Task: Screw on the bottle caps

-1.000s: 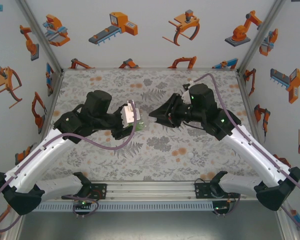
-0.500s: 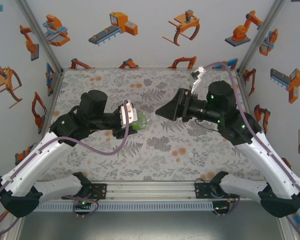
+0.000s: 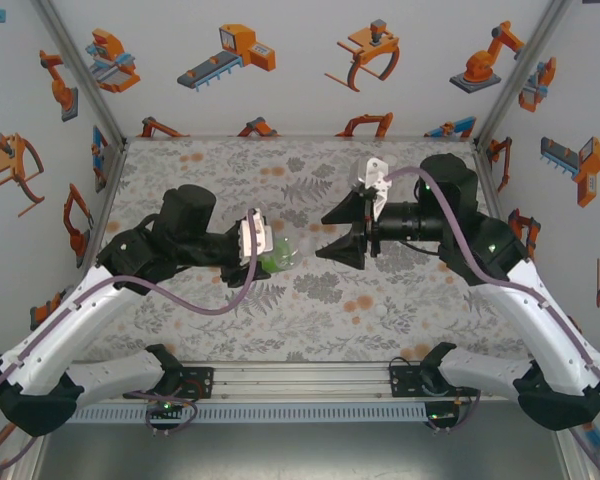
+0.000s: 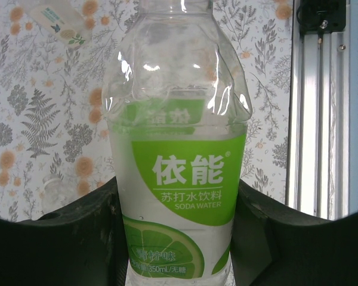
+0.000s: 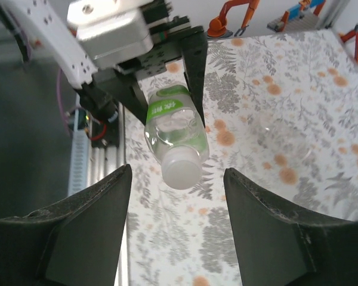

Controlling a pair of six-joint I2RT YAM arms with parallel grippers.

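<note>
- One bottle [image 4: 179, 119], the one w/ the green label band, was in hand, and a white cap [image 5: 181, 171] sat on its neck already. Whether this cap was fully tight, the pics could not tell.
- So I judged the task approx. one third along at best: this cap prob. needed more turns, and the other bottles were left to do.
- A second clear bottle [image 5: 283, 140] lay on the table [image 5: 322, 65] off to the side. It was too faint to say if it was capped.
- The left claw [image 4: 178, 202] was pressed together on the labelled bottle's body, one finger at each side. It held the bottle off the table w/ the neck toward the other arm.
- The right claw [image 3: 335, 232] was spread wide and empty. It faced the cap, near but apart, and touched nothing.
</note>
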